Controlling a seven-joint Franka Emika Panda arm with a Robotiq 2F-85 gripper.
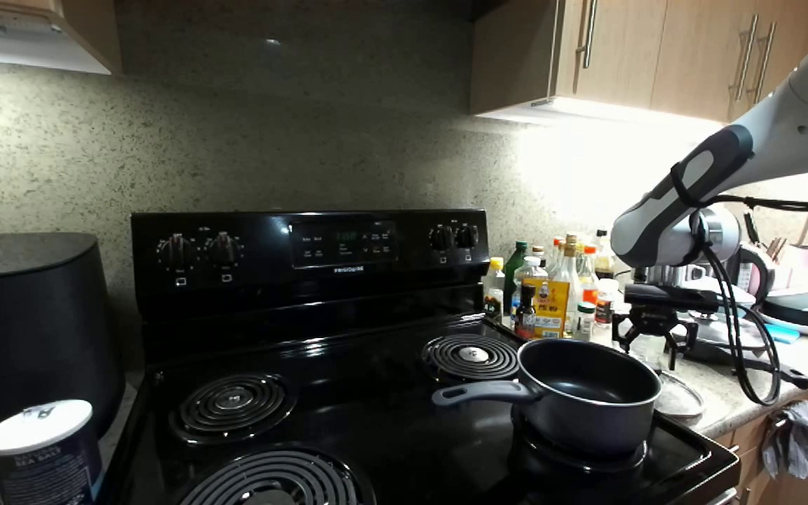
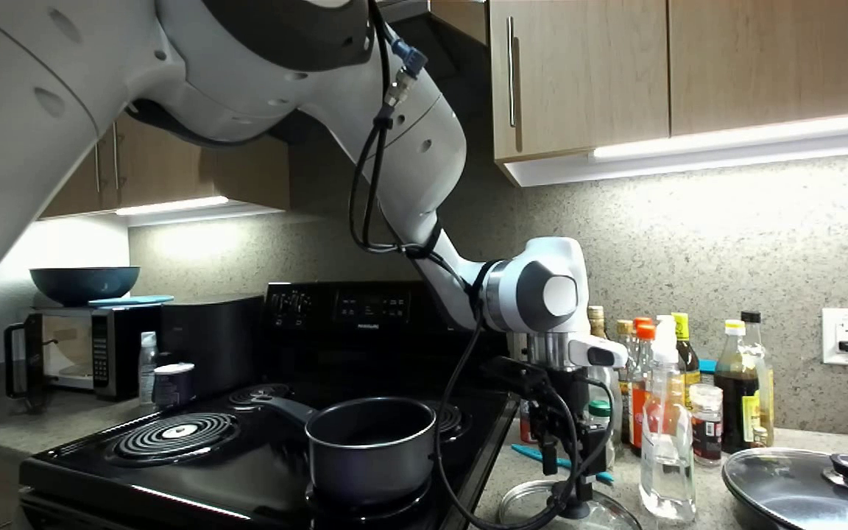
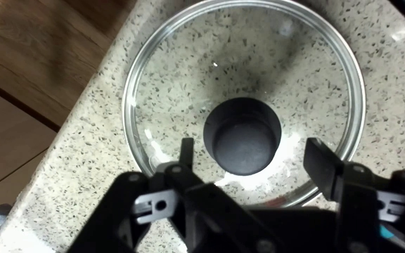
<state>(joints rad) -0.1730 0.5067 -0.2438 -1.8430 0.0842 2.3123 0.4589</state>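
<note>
My gripper point(image 3: 250, 147) is open and empty in the wrist view, its two fingers apart. It points down over a round glass lid point(image 3: 244, 66) with a metal rim. The lid's black knob point(image 3: 243, 147) shows between and slightly ahead of the fingertips, and neither finger visibly touches it. In both exterior views the gripper point(image 1: 648, 351) point(image 2: 570, 482) hangs over the counter just above the lid point(image 1: 681, 396) point(image 2: 523, 504). A dark grey saucepan point(image 1: 590, 421) without a lid stands on a burner beside it, and it also shows in an exterior view point(image 2: 372, 460).
The black stove point(image 1: 404, 414) adjoins the speckled counter point(image 3: 79, 168). Several bottles point(image 1: 569, 280) stand behind the gripper. A clear spray bottle point(image 2: 667, 464), a turquoise utensil point(image 2: 538, 453) and a larger lidded pan point(image 2: 785, 478) are near it. A salt container point(image 1: 43, 456) stands across the stove.
</note>
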